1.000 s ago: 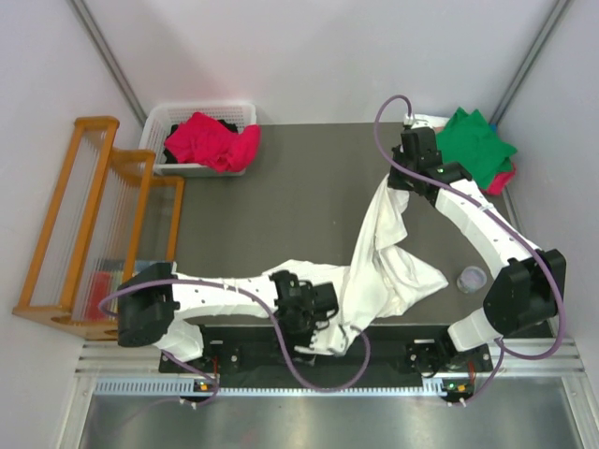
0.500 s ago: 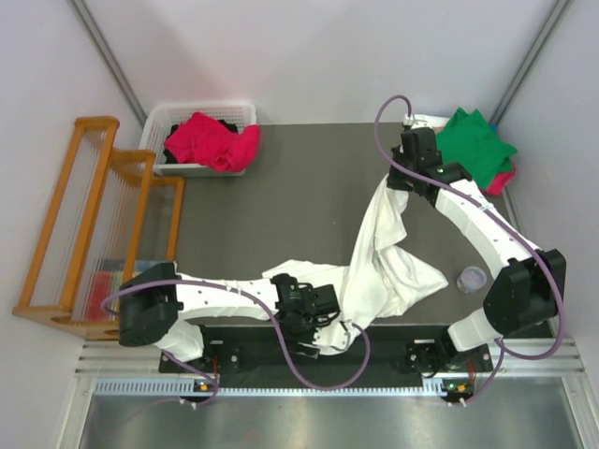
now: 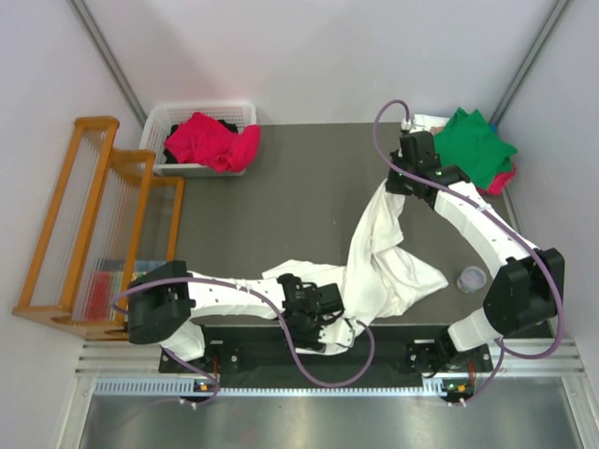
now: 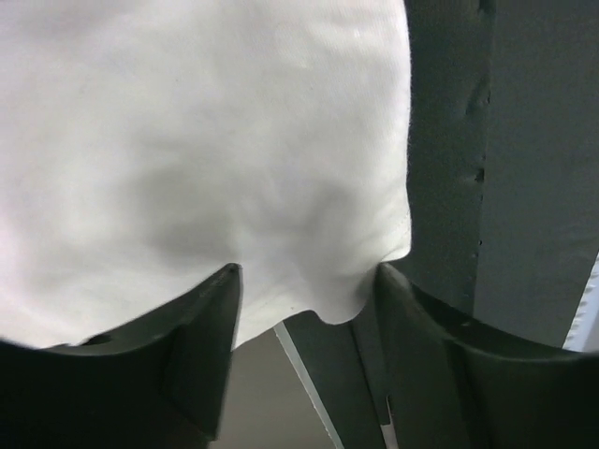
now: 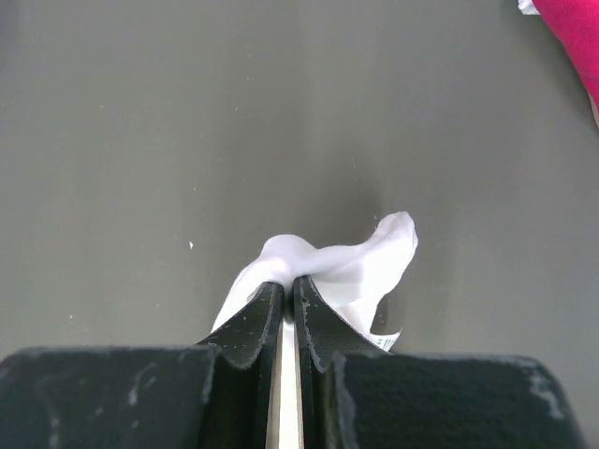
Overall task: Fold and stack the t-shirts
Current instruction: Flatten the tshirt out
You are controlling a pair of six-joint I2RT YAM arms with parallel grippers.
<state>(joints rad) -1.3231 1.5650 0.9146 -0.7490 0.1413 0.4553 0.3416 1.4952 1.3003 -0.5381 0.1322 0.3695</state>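
A pink shirt [image 3: 211,140] fills a basket [image 3: 155,120] at the tabletop's [image 3: 281,206] far left corner. At the near edge, the left hand [image 4: 307,281] is released, its fingers either side of the hem of a white shirt [image 3: 384,253]. The right hand [image 5: 288,283] grasps that shirt near a green shirt [image 3: 477,145] at the far right corner.

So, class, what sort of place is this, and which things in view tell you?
Probably a robot lab test cell, not a home: the left arm and right arm bolted at the edge of a dark table, plain white walls boxing it in, and laundry props, a white t-shirt and a basket.
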